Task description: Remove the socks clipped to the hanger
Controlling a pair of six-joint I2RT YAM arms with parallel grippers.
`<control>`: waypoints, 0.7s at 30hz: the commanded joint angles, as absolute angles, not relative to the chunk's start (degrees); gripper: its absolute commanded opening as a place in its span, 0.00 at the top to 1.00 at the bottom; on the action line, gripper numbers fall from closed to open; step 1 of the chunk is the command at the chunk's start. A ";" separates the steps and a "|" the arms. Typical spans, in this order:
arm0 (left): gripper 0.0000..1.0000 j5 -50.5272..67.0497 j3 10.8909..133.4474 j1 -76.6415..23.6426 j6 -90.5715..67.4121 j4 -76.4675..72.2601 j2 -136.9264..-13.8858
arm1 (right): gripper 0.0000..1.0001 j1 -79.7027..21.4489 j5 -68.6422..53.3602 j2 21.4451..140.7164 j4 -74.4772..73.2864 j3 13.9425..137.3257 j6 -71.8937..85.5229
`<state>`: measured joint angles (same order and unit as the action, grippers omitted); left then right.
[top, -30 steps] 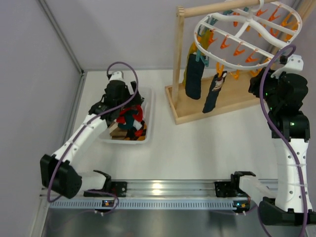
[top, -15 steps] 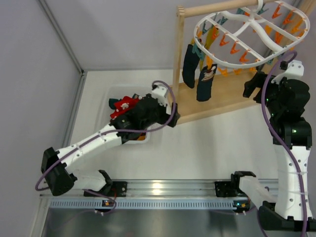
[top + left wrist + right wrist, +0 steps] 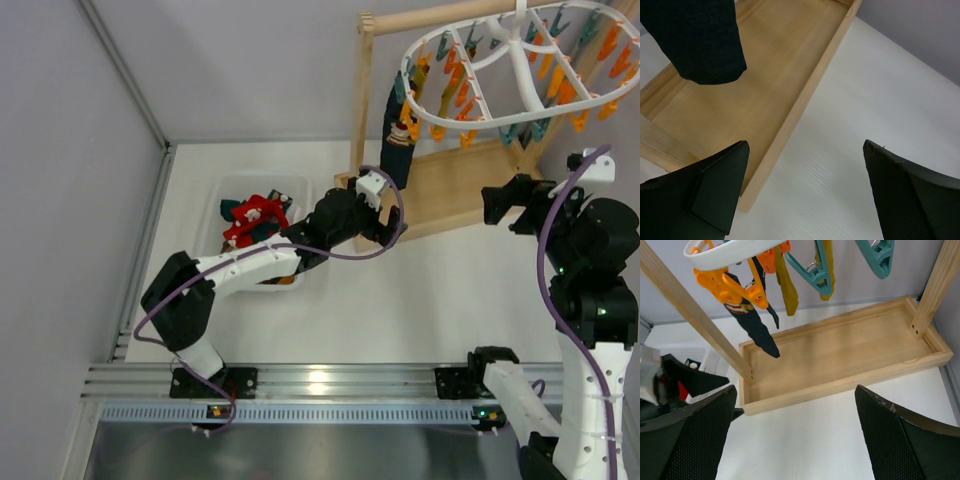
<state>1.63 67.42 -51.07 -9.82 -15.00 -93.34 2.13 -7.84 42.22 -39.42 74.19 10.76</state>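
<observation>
The white oval hanger (image 3: 520,62) hangs from the wooden stand at the top right, its rim lined with orange and teal clothespins. A dark sock (image 3: 397,140) and mustard socks (image 3: 421,80) hang clipped at its left end. In the right wrist view the dark sock (image 3: 759,332) and a mustard sock (image 3: 786,287) dangle over the stand's tray. My left gripper (image 3: 386,226) is open at the tray's near left corner, below the dark sock's toe (image 3: 700,42). Nothing is between the fingertips of the left gripper (image 3: 804,146). My right gripper (image 3: 498,205) (image 3: 795,390) is open and empty, in front of the tray.
The wooden tray base (image 3: 450,190) (image 3: 765,75) (image 3: 840,360) and its uprights (image 3: 695,320) stand under the hanger. A white bin (image 3: 222,190) holding red and teal socks (image 3: 250,215) sits left of the stand. A metal rail (image 3: 320,380) runs along the near edge.
My left arm left the bin and reached right to the tray's corner. My right gripper opened and drew back from the ring. The hanger swung right, and a dark sock on it moved left.
</observation>
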 commanded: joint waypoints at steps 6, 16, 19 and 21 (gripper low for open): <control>0.01 4.57 69.79 -48.51 -9.49 -22.94 -98.09 | 0.09 3.08 -8.09 45.43 -36.57 75.57 12.48; 0.01 3.17 60.75 -49.22 -13.80 -23.20 -91.85 | 0.18 3.08 -13.35 54.92 -31.29 85.43 18.71; 0.01 3.69 58.28 -49.66 -14.85 -23.20 -89.22 | 0.21 2.73 -15.64 55.02 -30.85 85.87 20.91; 0.01 3.95 56.61 -50.27 -15.29 -23.12 -87.46 | 0.21 2.11 -14.60 54.58 -32.24 86.13 21.53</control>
